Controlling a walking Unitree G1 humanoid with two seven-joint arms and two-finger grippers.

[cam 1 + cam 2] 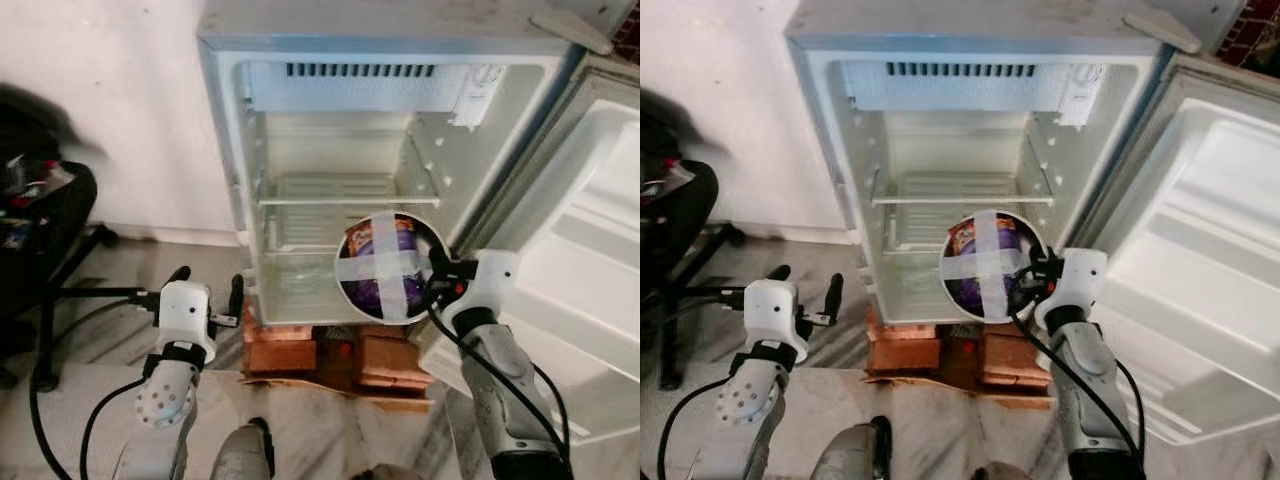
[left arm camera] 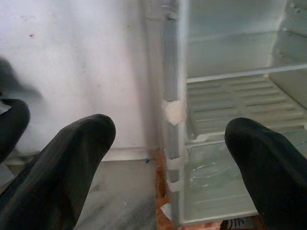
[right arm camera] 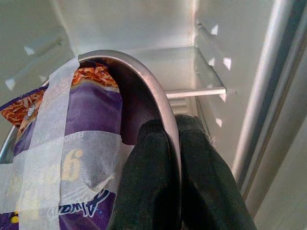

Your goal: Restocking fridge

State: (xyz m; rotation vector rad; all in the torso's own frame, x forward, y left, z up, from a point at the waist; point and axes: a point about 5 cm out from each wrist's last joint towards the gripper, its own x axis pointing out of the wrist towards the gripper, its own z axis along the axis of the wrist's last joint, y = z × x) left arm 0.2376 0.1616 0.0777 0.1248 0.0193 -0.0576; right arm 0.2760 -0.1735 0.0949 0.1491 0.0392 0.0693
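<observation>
Right gripper [image 3: 165,143] is pinching the rim of the taped bowl [image 1: 388,267] (holding a purple packet, apparently noodles) before the open fridge [image 1: 330,45]; left gripper [image 1: 208,290] is hanging spread wide.

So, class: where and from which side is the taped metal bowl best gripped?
At its thin rim, from the right edge, one finger inside and one outside. The bowl is tilted, mouth facing the robot, tape crossing it; the right pincer pinches it so.
</observation>
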